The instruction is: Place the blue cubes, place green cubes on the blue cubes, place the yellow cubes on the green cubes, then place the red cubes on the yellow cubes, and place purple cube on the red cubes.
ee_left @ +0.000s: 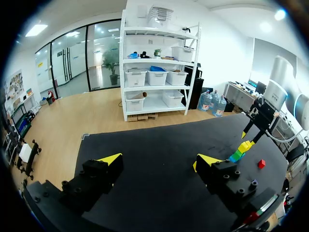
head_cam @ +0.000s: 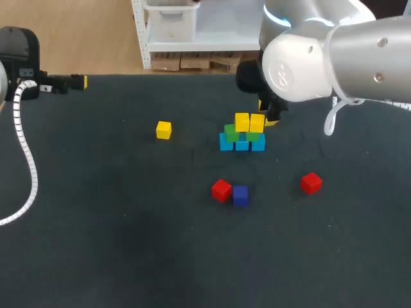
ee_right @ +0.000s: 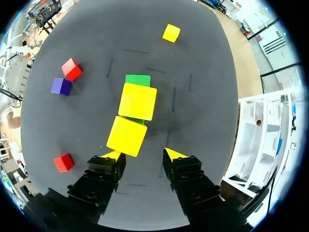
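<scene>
A stack stands mid-table: a row of light blue cubes (head_cam: 241, 144), green cubes (head_cam: 231, 133) on them, and two yellow cubes (head_cam: 249, 121) on top. My right gripper (head_cam: 270, 117) hangs just behind the stack. In the right wrist view it (ee_right: 143, 155) is open with nothing between its fingers, and the yellow cubes (ee_right: 133, 118) lie just ahead of one fingertip. A loose yellow cube (head_cam: 164, 129) lies to the left. Two red cubes (head_cam: 221, 190) (head_cam: 311, 183) and a purple cube (head_cam: 240, 195) lie nearer the front. My left gripper (ee_left: 158, 160) is open and empty at the far left (head_cam: 77, 82).
The dark table mat (head_cam: 115, 244) is bare across the front and left. A white ribbed cable (head_cam: 24, 147) of my left arm hangs over the left edge. The purple cube touches the left red cube.
</scene>
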